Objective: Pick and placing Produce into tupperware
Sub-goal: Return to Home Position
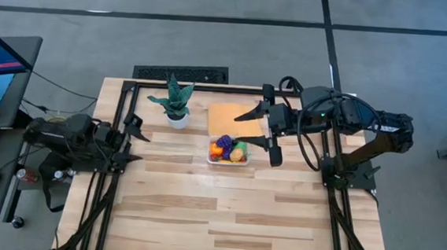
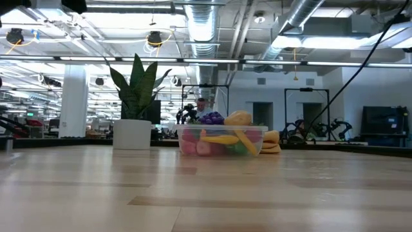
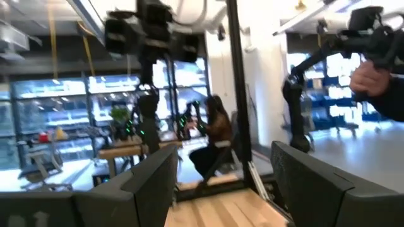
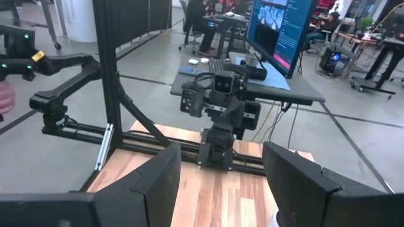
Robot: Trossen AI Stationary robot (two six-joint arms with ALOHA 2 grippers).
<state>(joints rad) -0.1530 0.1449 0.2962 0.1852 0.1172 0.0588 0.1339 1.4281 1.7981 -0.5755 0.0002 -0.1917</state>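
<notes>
The small clear rectangular plastic tupperware (image 1: 229, 163) sits on the pale wooden bench (image 1: 225, 212), toward its far middle. It touches the near edge of a flat folded orange cloth (image 1: 226, 116), and a green potted plant in a white pot (image 1: 176, 100) stands close on its left. The tiny toy produce (image 1: 228, 149) is heaped inside it: purple, orange, yellow, red and green pieces, with none visible loose on the boards. In the low view the pile crowns above the rim. The right gripper (image 1: 260, 132) hovers high above the container's right end, its dark fingers (image 4: 151, 183) spread wide and holding nothing. The left gripper (image 1: 133, 140) waits at the bench's left edge, well apart from the container, its fingers (image 3: 145, 183) likewise parted and empty. What remains, as I judge it, is for the right arm to draw back to its rest pose, and the risk lies there. The spread fingers are well above the container, but a low pull could clip the rim, shove the light container across the cloth, or tip a piece off the heap. The cable looping by the wrist could also snag. No brand, label or writing can be read, and the bright blue monitor (image 4: 278, 28) beyond the bench shows nothing legible.
</notes>
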